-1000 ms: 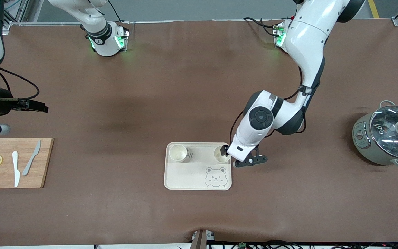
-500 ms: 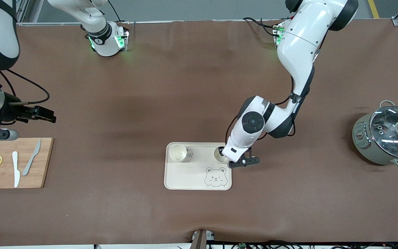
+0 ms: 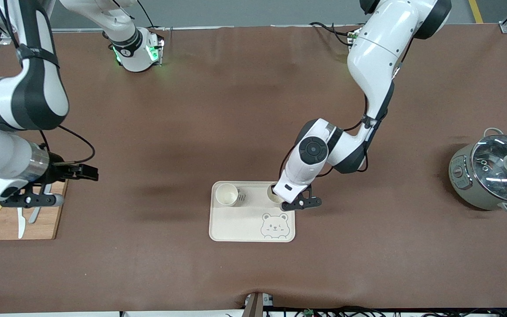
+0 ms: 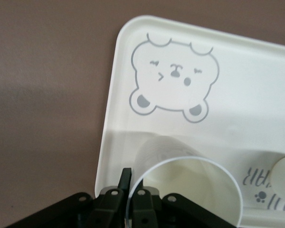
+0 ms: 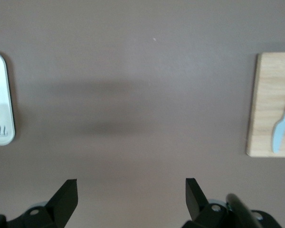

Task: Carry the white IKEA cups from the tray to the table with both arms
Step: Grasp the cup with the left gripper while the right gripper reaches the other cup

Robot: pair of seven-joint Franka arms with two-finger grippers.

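tray [image 3: 236, 229]: set mid-tabletop [image 3: 244, 110]
cups: one [image 3: 226, 194] and another [image 3: 274, 195] stood on the tray's edge farther from the front camera
cutting board [image 3: 46, 224]: laid at the right arm's end
pot [image 3: 491, 171]: placed at the left arm's end

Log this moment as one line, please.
left hand: shut on cup rim, on tray | right hand: open, empty, over table near cutting board | other cup: on tray
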